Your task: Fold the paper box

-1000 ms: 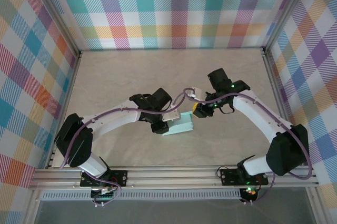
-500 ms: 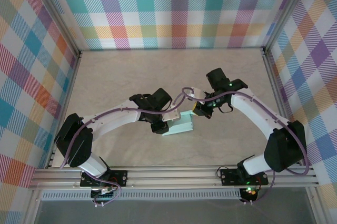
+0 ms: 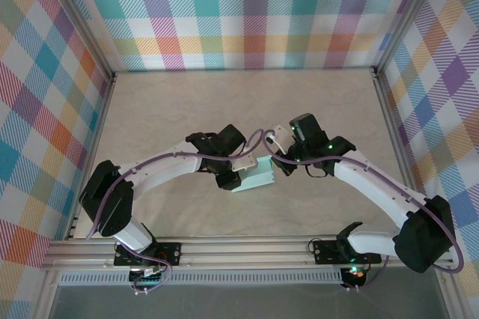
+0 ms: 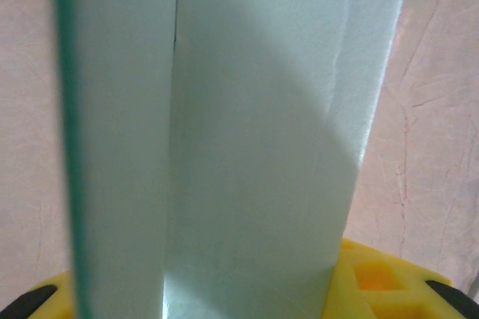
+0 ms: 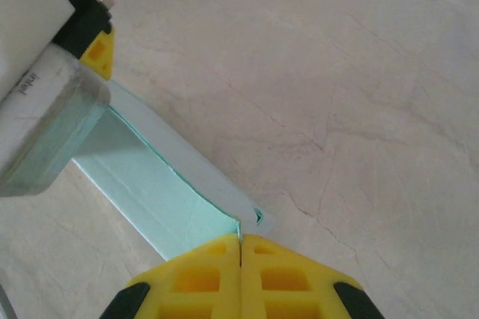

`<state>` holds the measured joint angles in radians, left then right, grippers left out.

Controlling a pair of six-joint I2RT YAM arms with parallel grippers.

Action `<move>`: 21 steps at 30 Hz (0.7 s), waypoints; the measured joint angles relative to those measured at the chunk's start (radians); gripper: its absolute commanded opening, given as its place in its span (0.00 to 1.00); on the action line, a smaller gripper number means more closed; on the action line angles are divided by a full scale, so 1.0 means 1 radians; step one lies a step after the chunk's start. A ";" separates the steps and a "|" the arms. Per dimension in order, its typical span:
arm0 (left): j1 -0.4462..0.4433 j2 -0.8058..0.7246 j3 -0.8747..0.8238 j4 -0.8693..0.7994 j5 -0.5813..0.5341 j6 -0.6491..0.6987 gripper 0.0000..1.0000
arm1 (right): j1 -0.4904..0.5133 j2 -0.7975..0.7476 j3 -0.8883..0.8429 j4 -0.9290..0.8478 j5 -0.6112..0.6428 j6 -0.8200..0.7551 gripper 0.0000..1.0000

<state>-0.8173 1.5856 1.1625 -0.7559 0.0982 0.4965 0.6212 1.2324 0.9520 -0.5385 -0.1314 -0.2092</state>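
The paper box (image 3: 257,177) is a small pale mint card box held above the middle of the table between both arms. My left gripper (image 3: 238,175) is gripping its left end. In the left wrist view the box's panels (image 4: 254,147) stand between yellow fingers (image 4: 374,281). My right gripper (image 3: 283,163) meets the box's right end from the upper right. In the right wrist view its yellow fingers (image 5: 202,281) are pressed together, pinching a thin upright card edge at the corner of the box (image 5: 150,184). The left gripper's body (image 5: 45,132) holds the far end.
Beige marbled table (image 3: 224,109) with free room behind and in front of the box. Checkered walls (image 3: 247,12) close off the back and both sides. An aluminium rail (image 3: 247,251) runs along the near edge by the arm bases. Purple cables (image 3: 258,139) loop over both arms.
The right arm has turned at the box's right end and its jaws have closed on the card edge. The left gripper and the box have stayed put.
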 measured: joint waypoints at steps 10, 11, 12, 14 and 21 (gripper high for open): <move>-0.039 0.032 0.032 0.001 -0.055 -0.037 0.38 | 0.100 -0.061 -0.083 0.080 0.257 0.407 0.00; -0.043 0.034 0.033 0.006 -0.059 -0.039 0.38 | 0.104 -0.071 -0.092 0.085 0.273 0.440 0.00; -0.047 0.035 0.034 0.011 -0.061 -0.040 0.38 | 0.107 -0.080 -0.099 0.087 0.286 0.471 0.00; -0.059 0.039 0.034 0.029 -0.073 -0.047 0.38 | 0.110 -0.092 -0.109 0.090 0.310 0.537 0.00; -0.072 0.067 0.062 0.034 -0.097 -0.067 0.38 | 0.136 -0.109 -0.138 0.108 0.394 0.697 0.00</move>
<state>-0.8898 1.6527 1.2247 -0.7219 0.0013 0.4297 0.7574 1.1233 0.8139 -0.4301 0.2626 0.4881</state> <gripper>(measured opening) 0.416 0.048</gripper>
